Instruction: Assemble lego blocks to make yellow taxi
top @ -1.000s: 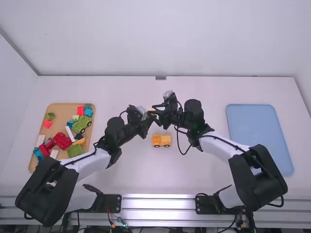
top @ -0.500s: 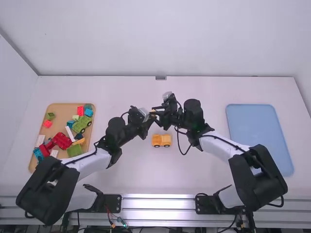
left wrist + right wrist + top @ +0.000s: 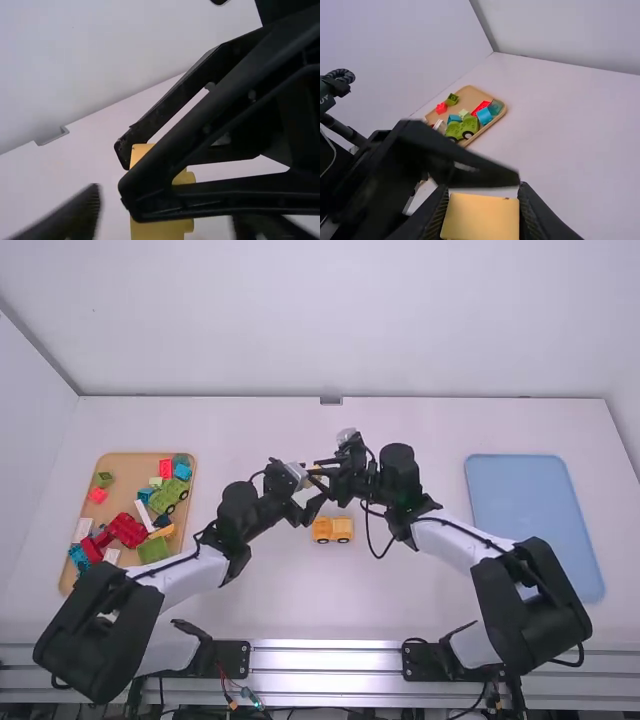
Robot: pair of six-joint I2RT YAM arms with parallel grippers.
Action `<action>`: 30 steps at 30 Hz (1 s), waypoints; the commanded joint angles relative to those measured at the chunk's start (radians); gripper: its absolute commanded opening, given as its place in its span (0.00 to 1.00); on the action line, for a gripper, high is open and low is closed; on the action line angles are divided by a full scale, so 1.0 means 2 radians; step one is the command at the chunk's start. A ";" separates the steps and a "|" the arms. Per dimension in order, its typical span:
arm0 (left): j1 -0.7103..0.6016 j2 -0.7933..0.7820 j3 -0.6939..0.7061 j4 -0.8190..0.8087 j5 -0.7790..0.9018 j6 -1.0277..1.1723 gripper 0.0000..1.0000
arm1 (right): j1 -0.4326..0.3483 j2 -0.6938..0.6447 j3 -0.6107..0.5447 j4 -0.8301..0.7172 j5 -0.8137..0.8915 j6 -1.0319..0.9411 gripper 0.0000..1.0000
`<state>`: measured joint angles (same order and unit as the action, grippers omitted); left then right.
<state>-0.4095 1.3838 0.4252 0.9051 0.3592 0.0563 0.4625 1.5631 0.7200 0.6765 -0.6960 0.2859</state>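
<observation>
A flat blue plastic tray (image 3: 535,510) lies at the table's three o'clock; a tan tray (image 3: 130,475) of mixed blocks (image 3: 128,531), at nine. Centrally, the black left gripper (image 3: 312,488) gapes, empty; the black right gripper (image 3: 317,470) clamps something. At their five o'clock: a yellow plastic toy vehicle (image 3: 332,528). Clamped: a studded yellow plastic block (image 3: 480,216).

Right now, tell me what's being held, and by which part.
A yellow block, pinched on two opposite sides by the right gripper. The left gripper is open, not holding it.
</observation>
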 commanded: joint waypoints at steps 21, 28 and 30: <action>0.156 -0.198 0.005 -0.264 0.010 0.059 0.99 | -0.012 0.067 0.287 -0.511 0.078 -0.283 0.14; 0.251 -0.370 0.004 -0.363 -0.025 0.036 0.99 | 0.069 0.180 0.418 -0.646 0.126 -0.369 0.14; 0.271 -0.420 0.004 -0.389 -0.079 0.013 0.99 | 0.090 0.210 0.452 -0.678 0.144 -0.387 0.14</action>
<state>0.0925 0.6346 0.4255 0.1471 0.3084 0.1356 0.5949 1.9247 1.5383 -0.6434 -0.4641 -0.3862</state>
